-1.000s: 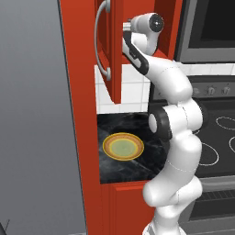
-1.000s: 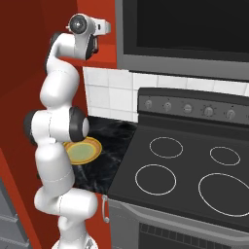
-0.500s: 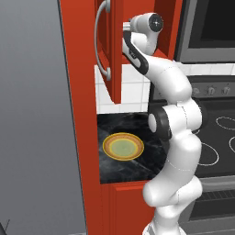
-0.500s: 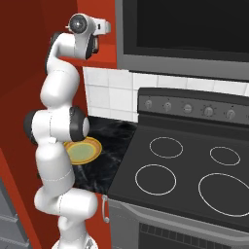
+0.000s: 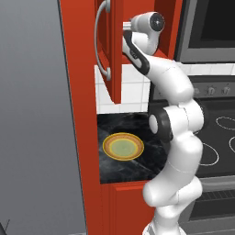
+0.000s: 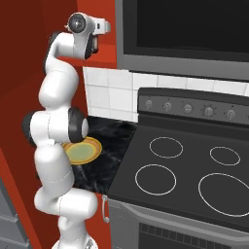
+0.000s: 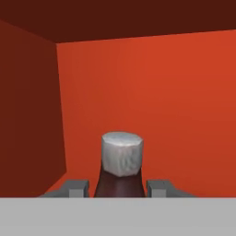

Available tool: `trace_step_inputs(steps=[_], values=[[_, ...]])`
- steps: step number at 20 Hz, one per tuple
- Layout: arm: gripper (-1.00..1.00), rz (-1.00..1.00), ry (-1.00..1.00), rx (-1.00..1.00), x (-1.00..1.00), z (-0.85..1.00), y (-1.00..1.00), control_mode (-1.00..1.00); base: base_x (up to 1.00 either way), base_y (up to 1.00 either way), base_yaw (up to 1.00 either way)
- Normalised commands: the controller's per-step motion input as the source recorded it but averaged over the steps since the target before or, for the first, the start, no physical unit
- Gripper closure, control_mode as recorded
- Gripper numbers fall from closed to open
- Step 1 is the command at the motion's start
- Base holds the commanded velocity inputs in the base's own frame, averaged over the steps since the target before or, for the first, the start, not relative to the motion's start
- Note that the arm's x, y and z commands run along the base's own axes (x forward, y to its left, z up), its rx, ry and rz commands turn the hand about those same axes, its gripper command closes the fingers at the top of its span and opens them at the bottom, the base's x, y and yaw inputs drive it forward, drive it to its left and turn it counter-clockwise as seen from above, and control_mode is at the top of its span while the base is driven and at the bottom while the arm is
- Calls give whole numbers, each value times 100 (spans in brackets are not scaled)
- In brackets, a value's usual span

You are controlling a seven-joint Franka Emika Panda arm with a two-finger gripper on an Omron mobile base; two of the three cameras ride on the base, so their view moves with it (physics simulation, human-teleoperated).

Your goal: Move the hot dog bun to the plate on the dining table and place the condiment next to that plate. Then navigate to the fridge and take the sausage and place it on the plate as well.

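Since the claw has just drawn in, change: I now see its two tips pressed against either side of the condiment.
Claw state: narrowed to a bottle's width, gripping the dark bottle near its top, below the grey cap.
Location of condiment: upright inside the red wall cabinet, close to the back wall, high above the desk.
Location of plate: flat on the black marble desk beside the stove, nothing on it.
Meaning for task: I judge the grasp made; lifting out and carrying come next.
Count: one condiment, one plate, one claw, two tips, four burner rings.
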Motion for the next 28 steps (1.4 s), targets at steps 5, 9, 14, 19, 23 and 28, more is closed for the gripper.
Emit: trace_step_inputs(steps=[5, 9, 14, 19, 23, 28], values=[[100, -1, -8, 0, -55, -11, 0, -100, 0, 0, 0], [100, 0, -7, 0, -88, -11, 0, -100, 0, 0, 0], [100, 0, -11, 1, -99, 0, 0, -100, 0, 0, 0], [100, 0, -13, 4, -100, 4, -15, -100, 0, 0, 0], [100, 0, -5, 7, -100, 9, -26, -100, 0, 0, 0], [100, 0, 0, 10, -100, 3, -37, -100, 0, 0, 0]])
